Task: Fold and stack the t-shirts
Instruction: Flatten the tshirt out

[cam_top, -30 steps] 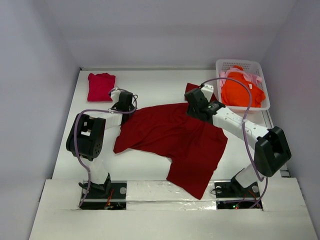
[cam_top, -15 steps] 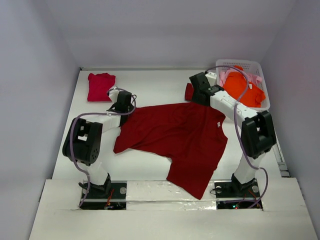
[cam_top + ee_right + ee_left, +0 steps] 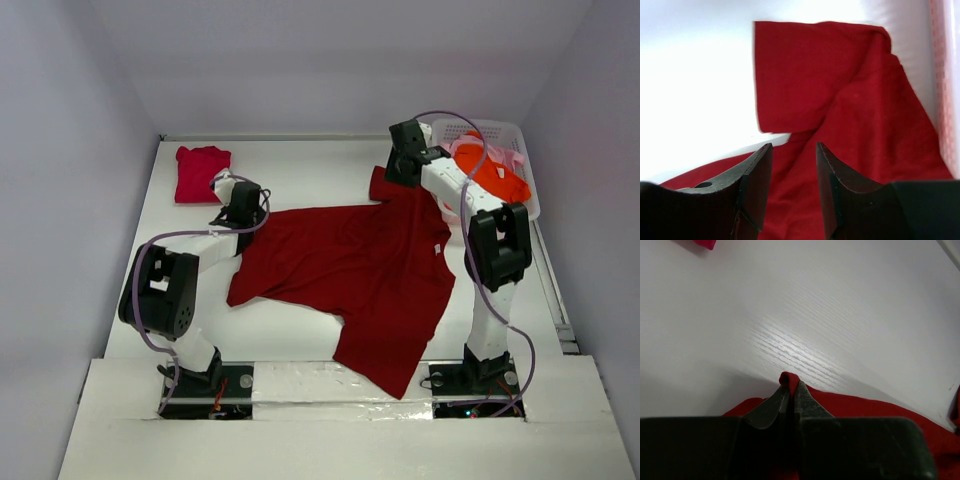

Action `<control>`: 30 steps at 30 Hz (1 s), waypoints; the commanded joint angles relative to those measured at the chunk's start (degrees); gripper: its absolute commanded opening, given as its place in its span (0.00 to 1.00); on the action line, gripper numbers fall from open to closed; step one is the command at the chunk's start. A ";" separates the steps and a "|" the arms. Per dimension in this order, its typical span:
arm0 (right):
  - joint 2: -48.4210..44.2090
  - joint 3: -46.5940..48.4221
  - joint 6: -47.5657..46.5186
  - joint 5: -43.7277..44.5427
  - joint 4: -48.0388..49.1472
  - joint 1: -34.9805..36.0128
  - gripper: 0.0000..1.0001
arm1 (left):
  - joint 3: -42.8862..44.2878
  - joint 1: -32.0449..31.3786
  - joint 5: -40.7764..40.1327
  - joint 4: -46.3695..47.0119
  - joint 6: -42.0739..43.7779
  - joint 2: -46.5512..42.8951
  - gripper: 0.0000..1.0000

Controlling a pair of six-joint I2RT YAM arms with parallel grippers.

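The large dark red t-shirt [image 3: 350, 270] lies spread over the middle of the table. My left gripper [image 3: 243, 196] is shut on a pinched fold of its left edge [image 3: 789, 380]. My right gripper [image 3: 398, 172] is open and empty above the shirt's far right sleeve [image 3: 805, 75], which lies bunched beside the basket. A folded crimson-pink t-shirt [image 3: 200, 171] lies at the far left. The bright orange t-shirt [image 3: 495, 180] and the pale pink t-shirt [image 3: 510, 155] lie in the white basket [image 3: 528, 205].
The white lattice basket stands at the far right corner, its wall showing at the right edge of the right wrist view [image 3: 945, 85]. The enclosure's walls close in the table on three sides.
My right arm has swung toward the far side, from over the shirt's upper right to the bunched sleeve by the basket. My left gripper has risen a little, still holding the edge.
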 commanded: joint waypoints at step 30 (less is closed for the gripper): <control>4.14 4.51 -6.38 -6.13 -0.01 -6.52 0.46 | -2.34 2.01 -3.73 -1.45 2.94 -14.39 0.00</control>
